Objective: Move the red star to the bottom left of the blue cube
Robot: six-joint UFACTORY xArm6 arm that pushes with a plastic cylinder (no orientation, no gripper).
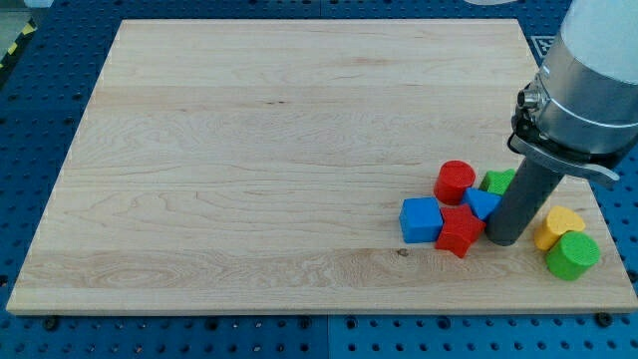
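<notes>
Seven blocks clustered lower right of the counter [249, 150], red star [460, 231] touching blue cube [421, 219] on its right, my tip [502, 239] just right of the star, no gripper on this rod, red cylinder [455, 181] above.

Red cylinder [455, 181] and blue cube [421, 219] hem red star [459, 231].

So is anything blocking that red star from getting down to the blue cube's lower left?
Nothing visible. My tip sits right beside the red star, on the view's right. The star touches the blue cube; the board below and left of the cube is bare.
</notes>
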